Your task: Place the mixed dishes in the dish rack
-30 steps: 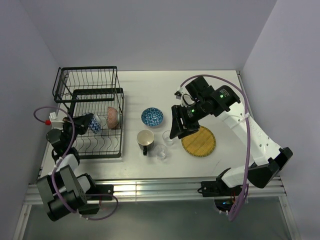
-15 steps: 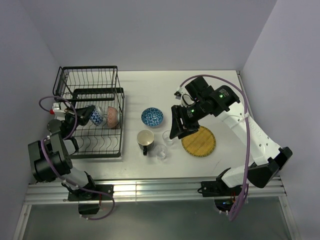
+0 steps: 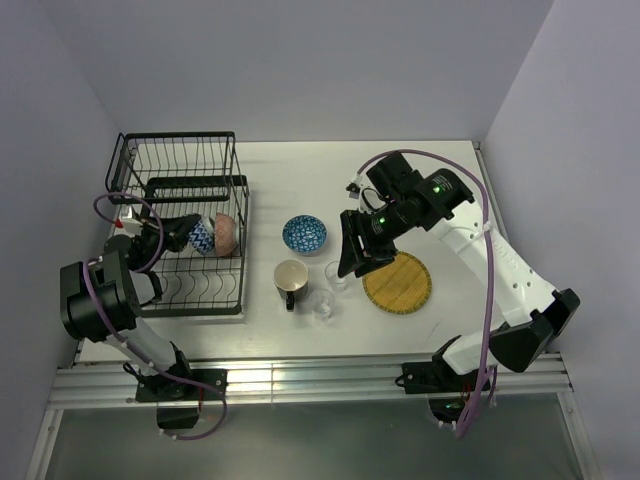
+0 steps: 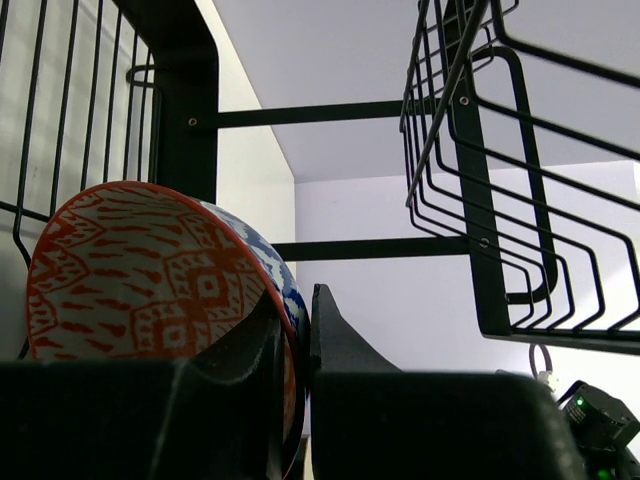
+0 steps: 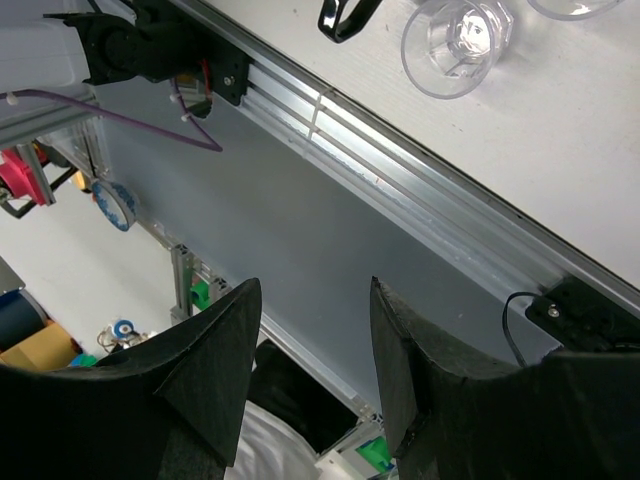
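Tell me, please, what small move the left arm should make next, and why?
Probably open the left pincer to release the blue bowl. The pincer is clamped on that bowl's rim, and the bowl stands on edge in the lower tier of the dish rack, right beside the orange-red bowl, so it looks seated.

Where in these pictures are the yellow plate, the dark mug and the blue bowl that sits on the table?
yellow plate (image 3: 405, 285): top view, on its flat face.
dark mug (image 3: 291, 276): top view, on its cream inside.
blue bowl (image 3: 304, 234): top view, on its patterned inside.
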### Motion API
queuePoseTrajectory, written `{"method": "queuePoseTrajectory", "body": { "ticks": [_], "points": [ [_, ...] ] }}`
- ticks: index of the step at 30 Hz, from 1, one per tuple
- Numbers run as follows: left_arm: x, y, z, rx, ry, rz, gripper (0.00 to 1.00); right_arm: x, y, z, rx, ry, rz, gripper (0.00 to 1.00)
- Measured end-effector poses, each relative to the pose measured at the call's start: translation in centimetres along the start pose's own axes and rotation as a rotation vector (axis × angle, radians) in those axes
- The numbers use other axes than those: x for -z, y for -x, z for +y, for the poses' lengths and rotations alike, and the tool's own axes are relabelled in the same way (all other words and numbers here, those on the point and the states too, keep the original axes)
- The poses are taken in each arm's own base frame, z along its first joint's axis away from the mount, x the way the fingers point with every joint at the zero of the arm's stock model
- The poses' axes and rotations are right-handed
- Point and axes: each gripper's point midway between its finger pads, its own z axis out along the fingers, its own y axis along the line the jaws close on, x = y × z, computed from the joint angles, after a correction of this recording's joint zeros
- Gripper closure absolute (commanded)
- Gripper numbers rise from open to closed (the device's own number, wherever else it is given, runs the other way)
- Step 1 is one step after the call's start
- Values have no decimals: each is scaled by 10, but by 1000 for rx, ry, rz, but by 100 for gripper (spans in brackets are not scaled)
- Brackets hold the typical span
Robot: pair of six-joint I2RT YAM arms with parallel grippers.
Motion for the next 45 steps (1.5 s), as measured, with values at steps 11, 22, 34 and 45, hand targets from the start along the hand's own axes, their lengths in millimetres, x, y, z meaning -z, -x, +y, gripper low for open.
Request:
{"method": "queuePoseTrajectory", "body": {
  "ticks": [11, 22, 34, 45],
  "points": [
    [-6, 7, 5, -94, 14, 5, 87, -2, 2, 0, -3, -4, 3, 45],
    [-8, 7, 21, -148, 82, 50, 74, -1, 3, 0, -2, -2, 2, 45],
    [-4, 6, 26, -164, 100, 51, 1, -14, 13, -3, -28, -20, 30, 45],
    [19, 7, 19, -167, 140, 6, 1, -49, 61, -12, -100, -81, 2, 46]
  ]
}}
